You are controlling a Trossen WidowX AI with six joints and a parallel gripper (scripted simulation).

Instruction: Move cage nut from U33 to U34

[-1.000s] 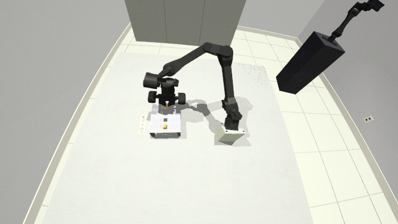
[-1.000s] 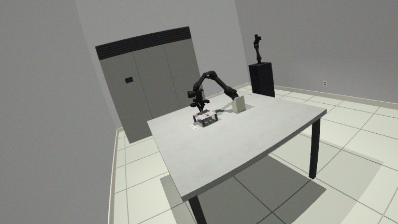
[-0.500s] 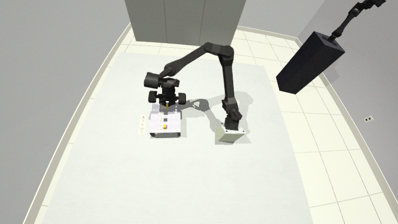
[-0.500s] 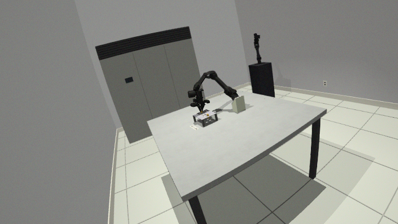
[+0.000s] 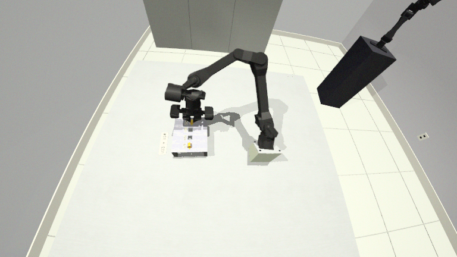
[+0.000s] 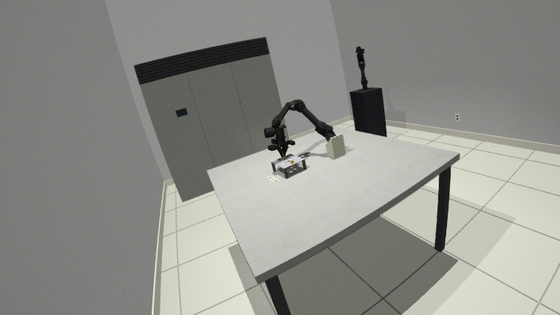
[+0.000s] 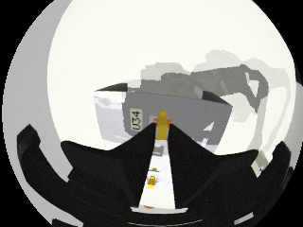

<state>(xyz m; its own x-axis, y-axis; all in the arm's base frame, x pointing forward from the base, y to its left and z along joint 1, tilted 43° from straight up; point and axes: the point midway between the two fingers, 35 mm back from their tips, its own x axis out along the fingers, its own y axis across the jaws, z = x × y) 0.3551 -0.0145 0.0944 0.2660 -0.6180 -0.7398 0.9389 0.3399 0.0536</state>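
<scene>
And here we are in a grey-walled room, a tall grey cabinet at the far side and a pale table in front of it. On to the cage nut: yellow, upright, it's at the far end of the rail plate, right beside the U34 label. Whether it's clipped in or sitting proud, I can't tell from here, and the spring wings under the plate are out of sight.

The gripper points down, its fingers pinching that nut from both sides. Nearer along the same rail, the other nut stands well apart from the fingers.

Just left of the rail lies a small printed card. Over to the right, the black arm rises from a pale block and bends across to the rail. Further right, beyond the table, a second arm stands on a dark pedestal.
</scene>
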